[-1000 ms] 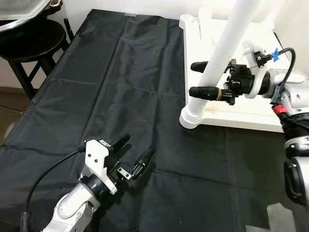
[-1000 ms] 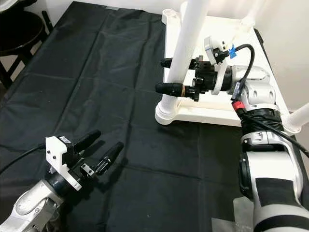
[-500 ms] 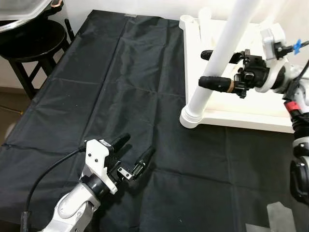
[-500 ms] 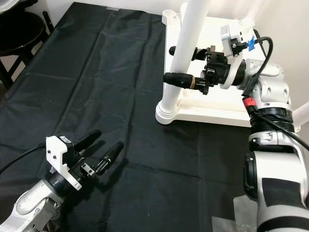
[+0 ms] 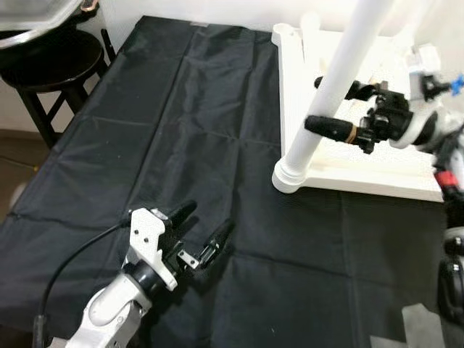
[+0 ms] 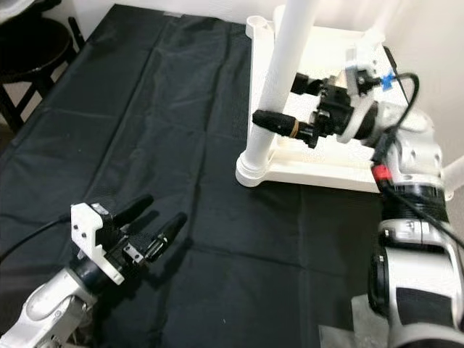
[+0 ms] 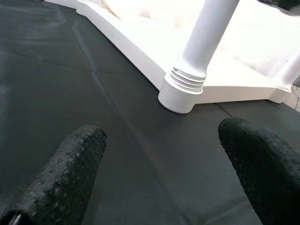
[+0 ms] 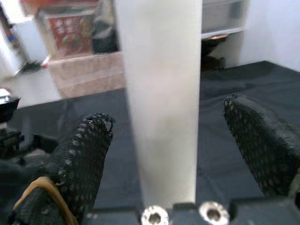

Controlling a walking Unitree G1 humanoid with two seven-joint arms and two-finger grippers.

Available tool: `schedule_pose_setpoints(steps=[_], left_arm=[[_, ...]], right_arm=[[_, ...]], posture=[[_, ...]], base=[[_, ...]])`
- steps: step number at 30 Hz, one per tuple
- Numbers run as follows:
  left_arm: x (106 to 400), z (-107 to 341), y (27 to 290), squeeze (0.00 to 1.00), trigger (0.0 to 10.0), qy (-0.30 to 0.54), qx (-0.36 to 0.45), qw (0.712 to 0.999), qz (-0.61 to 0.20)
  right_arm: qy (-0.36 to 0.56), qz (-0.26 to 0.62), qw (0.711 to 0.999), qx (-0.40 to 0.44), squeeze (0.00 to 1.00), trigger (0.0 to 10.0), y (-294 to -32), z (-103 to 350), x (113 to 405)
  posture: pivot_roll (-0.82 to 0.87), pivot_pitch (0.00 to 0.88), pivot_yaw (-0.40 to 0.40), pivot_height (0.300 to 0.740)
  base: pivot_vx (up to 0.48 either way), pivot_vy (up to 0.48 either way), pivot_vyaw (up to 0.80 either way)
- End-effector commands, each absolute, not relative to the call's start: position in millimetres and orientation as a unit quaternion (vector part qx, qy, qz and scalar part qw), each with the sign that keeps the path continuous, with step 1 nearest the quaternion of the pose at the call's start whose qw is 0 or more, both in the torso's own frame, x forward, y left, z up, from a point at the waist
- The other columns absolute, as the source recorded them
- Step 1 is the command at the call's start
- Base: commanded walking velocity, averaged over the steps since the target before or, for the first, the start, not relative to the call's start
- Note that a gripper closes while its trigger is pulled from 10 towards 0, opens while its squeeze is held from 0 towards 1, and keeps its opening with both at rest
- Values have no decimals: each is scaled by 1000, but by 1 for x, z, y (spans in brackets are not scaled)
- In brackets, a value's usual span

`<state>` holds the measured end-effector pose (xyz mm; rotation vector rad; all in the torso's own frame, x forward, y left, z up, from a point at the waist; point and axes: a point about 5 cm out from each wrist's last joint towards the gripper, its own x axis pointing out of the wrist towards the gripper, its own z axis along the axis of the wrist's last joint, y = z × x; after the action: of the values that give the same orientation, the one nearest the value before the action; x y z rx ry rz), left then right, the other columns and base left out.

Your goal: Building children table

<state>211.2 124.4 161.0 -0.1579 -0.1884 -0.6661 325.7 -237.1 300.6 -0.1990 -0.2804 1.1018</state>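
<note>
The top of the white table leg (image 5: 339, 76) runs out of the head camera's frame, so its upper end cannot be seen. Far parts of the white tabletop (image 5: 377, 170) are washed out by glare, and another leg socket (image 6: 255, 25) at its far corner is only faintly outlined. The robot's right forearm is cut off at the frame edge.

The tabletop lies upside down on the black cloth (image 5: 181, 138), and the leg stands tilted in the tabletop's near corner socket, its ribbed collar (image 7: 183, 80) seated there. The right claw (image 5: 328, 105) reaches toward the leg from the tabletop side, partway up the leg, with its arm held roughly level. Its two black fingers (image 8: 84, 154) are spread wide, one on each side of the leg with a clear gap on both sides, so it is not gripping.

The left claw (image 5: 196, 232) sits low over the cloth, well away from the tabletop on the near side, fingers parted wide and empty, pointing toward the leg's base. A dark stool (image 5: 43, 61) stands beyond the cloth's left edge.
</note>
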Motion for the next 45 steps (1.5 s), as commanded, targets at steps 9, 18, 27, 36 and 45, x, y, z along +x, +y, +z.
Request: schedule_pose_setpoints(steps=[9,18,27,36,45], left_arm=[[221,150,127,0,10000,-83,-74,938,-327],[225,147,129,0,10000,-86,-69,941,-320],[230,144,132,0,10000,-87,-67,941,-321],[232,142,133,0,10000,-88,-67,941,-320],[233,140,133,0,10000,-89,-67,940,-321]], right_arm=[[-146,485,861,-40,0,10000,-218,274,304],[-138,384,913,0,0,9137,-205,239,307],[-126,369,921,20,0,0,-189,222,290],[-133,328,935,17,0,10000,-191,222,289],[-141,300,943,24,0,0,-195,226,292]], posture=[[-9,156,-66,740],[-9,131,-70,740],[-14,118,-62,740],[-15,112,-60,740],[-15,110,-61,740]], base=[[0,0,0],[0,0,0],[0,0,0],[0,0,0],[0,0,0]])
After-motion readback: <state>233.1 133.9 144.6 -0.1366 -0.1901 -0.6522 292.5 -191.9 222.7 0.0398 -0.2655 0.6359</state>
